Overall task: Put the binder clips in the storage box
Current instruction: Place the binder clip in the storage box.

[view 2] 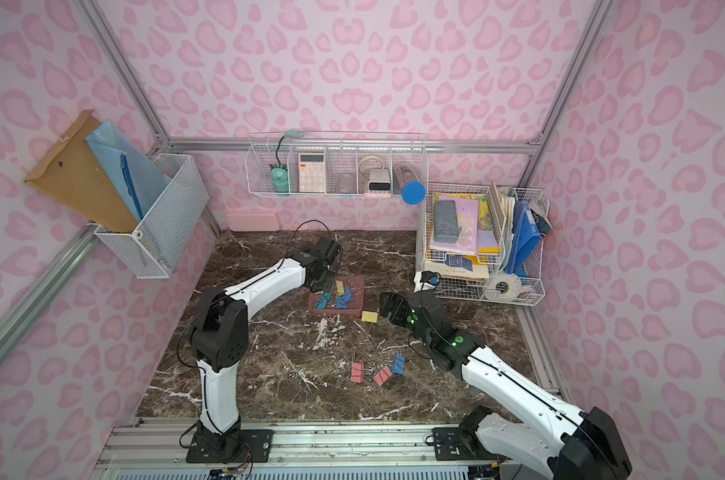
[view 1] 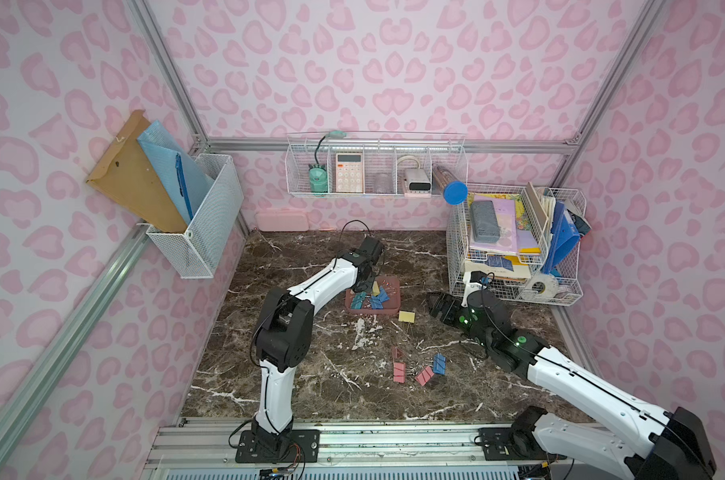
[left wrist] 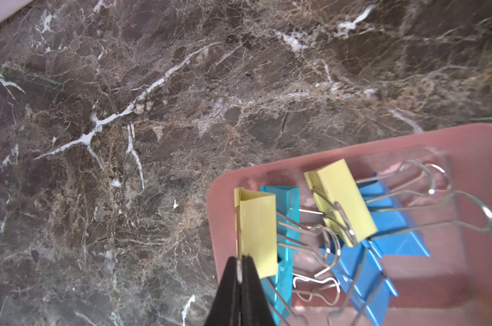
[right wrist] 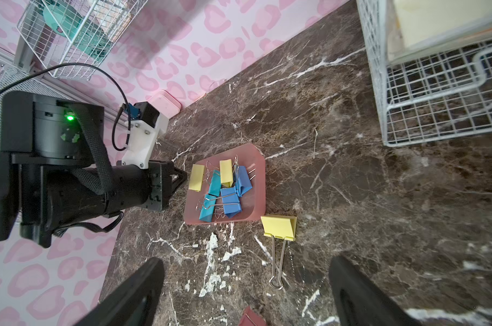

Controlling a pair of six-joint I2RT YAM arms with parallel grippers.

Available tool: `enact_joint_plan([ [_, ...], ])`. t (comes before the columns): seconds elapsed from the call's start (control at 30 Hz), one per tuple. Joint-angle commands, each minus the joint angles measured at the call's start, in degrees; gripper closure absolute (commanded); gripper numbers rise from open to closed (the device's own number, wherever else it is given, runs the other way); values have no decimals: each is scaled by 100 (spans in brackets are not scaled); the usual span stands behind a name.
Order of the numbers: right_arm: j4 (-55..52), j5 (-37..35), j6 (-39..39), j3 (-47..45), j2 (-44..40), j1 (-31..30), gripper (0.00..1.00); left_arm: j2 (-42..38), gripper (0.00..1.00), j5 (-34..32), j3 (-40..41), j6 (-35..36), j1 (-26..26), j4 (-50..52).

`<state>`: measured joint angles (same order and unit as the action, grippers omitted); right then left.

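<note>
The dusty-pink storage box (view 1: 395, 309) (view 2: 359, 308) (left wrist: 470, 135) (right wrist: 260, 197) sits mid-table and holds several blue, teal and yellow binder clips (left wrist: 340, 203). My left gripper (view 1: 367, 286) (left wrist: 240, 271) (right wrist: 182, 176) hangs over the box's edge, shut on the wire handle of a yellow clip (left wrist: 257, 231) (right wrist: 197, 177). Another yellow clip (view 1: 406, 316) (view 2: 369, 316) (right wrist: 278, 227) lies on the marble beside the box. My right gripper (view 1: 437, 306) (view 2: 388, 305) (right wrist: 247, 282) stands open just short of it, holding nothing. Pink clips (view 1: 399, 371) (view 2: 382, 375) and a blue clip (view 1: 439, 363) lie nearer the front.
A white wire rack (view 1: 514, 249) full of papers stands at the back right, close to the right arm. A pale pink closed case (view 1: 282, 220) lies against the back wall. Wire baskets hang on the back wall (view 1: 375, 166) and the left wall (view 1: 198, 216).
</note>
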<state>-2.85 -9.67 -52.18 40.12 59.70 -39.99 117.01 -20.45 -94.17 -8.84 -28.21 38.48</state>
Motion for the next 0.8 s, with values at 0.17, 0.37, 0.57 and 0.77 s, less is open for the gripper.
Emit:
enact_joint_plan([
  [0.17, -67, 27, 32, 28, -81, 30, 5, 162, 100, 25, 92, 111, 100, -139],
  [0.37, -75, 37, 33, 59, -81, 28, 6, 170, 81, 199, 57, -12, 97, -46],
  [0.57, -83, 62, 50, 106, -69, 30, 5, -122, 72, 181, 26, -12, 98, 34],
  [0.77, -67, 79, 24, 119, -72, 35, 5, -728, 69, 430, -240, -144, 83, 319],
])
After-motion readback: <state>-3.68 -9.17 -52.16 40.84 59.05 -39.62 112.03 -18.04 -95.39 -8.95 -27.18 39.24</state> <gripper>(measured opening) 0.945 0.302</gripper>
